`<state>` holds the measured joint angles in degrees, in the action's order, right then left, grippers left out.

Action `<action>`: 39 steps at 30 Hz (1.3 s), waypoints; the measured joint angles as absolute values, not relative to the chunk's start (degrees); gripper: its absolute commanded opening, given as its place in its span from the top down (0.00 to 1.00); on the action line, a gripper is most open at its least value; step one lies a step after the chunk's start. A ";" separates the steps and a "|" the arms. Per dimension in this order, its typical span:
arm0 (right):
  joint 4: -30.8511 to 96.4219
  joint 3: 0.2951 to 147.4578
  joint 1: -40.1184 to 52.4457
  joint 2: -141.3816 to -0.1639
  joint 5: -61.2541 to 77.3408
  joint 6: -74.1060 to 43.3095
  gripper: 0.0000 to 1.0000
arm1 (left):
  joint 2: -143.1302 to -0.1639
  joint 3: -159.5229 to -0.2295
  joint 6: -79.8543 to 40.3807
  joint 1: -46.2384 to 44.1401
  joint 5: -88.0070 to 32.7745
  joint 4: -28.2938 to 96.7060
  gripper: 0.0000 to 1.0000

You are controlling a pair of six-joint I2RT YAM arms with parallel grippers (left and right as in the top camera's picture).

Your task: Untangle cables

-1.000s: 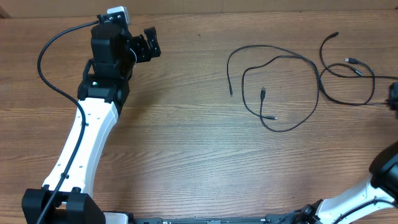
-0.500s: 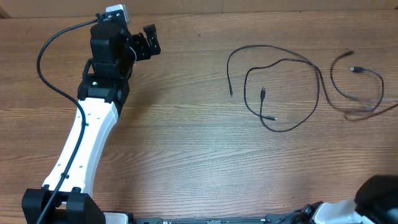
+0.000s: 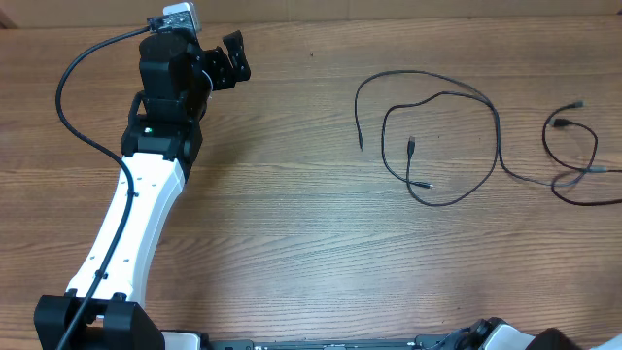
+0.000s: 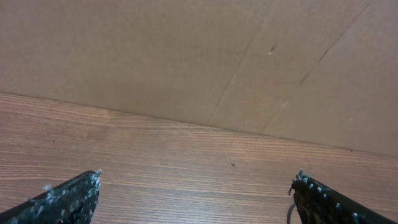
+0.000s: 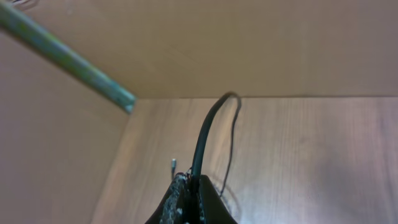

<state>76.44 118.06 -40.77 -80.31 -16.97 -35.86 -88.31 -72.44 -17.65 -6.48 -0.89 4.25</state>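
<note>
Cables (image 3: 499, 136) are lying at two o'clock; right gripper (image 5: 188, 184) is pinching one cable (image 5: 203, 134); left gripper (image 4: 196, 180) is gaping at eleven o'clock.

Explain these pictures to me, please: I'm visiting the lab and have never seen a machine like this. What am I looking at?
These are two robot arms working at a wooden table. The overhead picture looks down at a slant. In it the white and black left arm reaches toward the far left corner, and its left gripper is open and empty. The other two pictures come from small cameras on the wrists, so each one shows its own fingers. The left wrist view shows two fingers spread wide over bare wood, with a cardboard wall behind. The right wrist view shows the right gripper shut on a black cable. On the table lie thin black cables: big loops in the middle and a smaller loop running off the right edge.
</note>
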 measured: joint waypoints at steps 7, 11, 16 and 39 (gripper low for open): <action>79.72 118.08 -40.77 -78.96 -22.96 -34.92 0.96 | -88.31 -72.44 -17.67 -6.48 -0.89 4.25 0.00; 82.21 118.08 -40.77 -78.91 -27.09 -34.61 0.96 | -88.31 -72.44 -17.67 -6.48 -0.91 4.25 0.00; 88.75 118.08 -40.95 -78.91 -34.89 -35.35 0.96 | -88.31 -72.44 -17.67 -6.48 -0.93 4.25 0.00; 90.35 118.19 -63.07 -100.40 -32.21 -37.30 0.96 | -88.31 -72.44 -17.67 -6.48 -1.13 4.32 0.00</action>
